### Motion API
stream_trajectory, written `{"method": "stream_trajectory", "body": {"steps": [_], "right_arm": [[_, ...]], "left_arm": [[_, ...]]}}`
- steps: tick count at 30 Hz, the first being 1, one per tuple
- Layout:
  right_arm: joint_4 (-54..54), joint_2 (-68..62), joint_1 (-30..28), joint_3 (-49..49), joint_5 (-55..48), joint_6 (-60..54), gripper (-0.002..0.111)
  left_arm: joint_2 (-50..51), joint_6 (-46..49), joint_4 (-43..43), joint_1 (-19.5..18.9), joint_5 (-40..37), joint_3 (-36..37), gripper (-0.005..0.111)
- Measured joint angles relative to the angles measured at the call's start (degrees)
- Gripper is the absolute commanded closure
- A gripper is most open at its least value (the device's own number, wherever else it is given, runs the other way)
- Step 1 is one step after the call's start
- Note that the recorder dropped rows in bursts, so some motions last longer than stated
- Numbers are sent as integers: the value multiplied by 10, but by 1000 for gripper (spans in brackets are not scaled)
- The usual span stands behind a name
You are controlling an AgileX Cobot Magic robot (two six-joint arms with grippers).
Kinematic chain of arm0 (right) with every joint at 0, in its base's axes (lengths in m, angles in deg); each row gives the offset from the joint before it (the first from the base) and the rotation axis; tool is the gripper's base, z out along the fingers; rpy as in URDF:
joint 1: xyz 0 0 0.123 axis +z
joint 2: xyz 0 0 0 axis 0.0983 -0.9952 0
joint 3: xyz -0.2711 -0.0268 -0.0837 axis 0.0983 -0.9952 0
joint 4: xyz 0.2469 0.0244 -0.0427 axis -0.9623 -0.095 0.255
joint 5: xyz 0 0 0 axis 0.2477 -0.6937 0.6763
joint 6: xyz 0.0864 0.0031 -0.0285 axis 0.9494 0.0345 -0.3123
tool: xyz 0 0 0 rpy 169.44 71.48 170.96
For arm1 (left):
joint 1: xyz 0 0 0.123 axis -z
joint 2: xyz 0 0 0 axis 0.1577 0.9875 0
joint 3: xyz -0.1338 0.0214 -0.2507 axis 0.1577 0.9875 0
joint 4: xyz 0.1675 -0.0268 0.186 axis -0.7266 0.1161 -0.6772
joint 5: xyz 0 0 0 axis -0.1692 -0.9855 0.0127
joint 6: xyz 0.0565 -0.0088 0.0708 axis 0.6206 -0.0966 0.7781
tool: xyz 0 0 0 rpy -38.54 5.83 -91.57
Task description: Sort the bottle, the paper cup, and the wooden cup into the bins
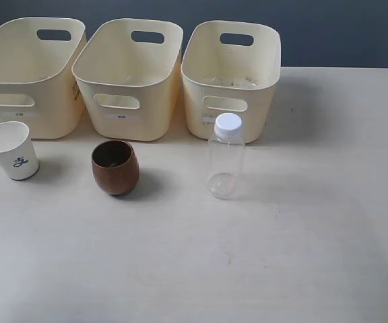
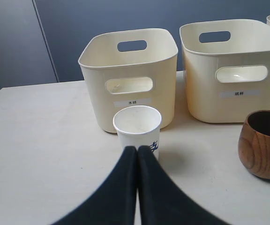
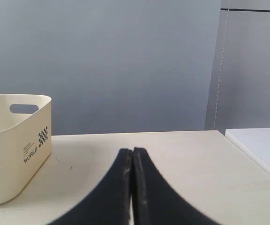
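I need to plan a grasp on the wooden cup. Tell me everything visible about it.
The squat, rounded, dark reddish-brown wooden cup has an egg-like body, no handle, visible grain and a dark hollow that looks empty. It stands upright, mouth up, on the pale tabletop in front of the middle cream-yellow plastic bin. It stands clear of that bin and touches only the table.

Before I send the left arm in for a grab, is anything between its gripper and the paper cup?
Nothing visible. The left gripper, jaws shut, points straight at the paper cup; the wooden cup sits off to one side.
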Motion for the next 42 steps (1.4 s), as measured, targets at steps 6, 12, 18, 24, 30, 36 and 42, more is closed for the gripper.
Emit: {"method": "stream_trajectory", "body": {"steps": [6,12,18,24,30,36,42], "right_arm": [[0,0,0,0,0,0,109],[0,0,0,0,0,0,109],[0,0,0,0,0,0,109],[0,0,0,0,0,0,109],[-23,0,0,0,13,0,109],[-147,0,0,0,50,0,109],[-225,0,0,0,54,0,109]], "left_arm": [[0,0,0,0,0,0,107],[0,0,0,0,0,0,107],[0,0,0,0,0,0,107],[0,0,0,0,0,0,107],[0,0,0,0,0,0,107],[0,0,0,0,0,0,107],[0,0,0,0,0,0,107]]}}
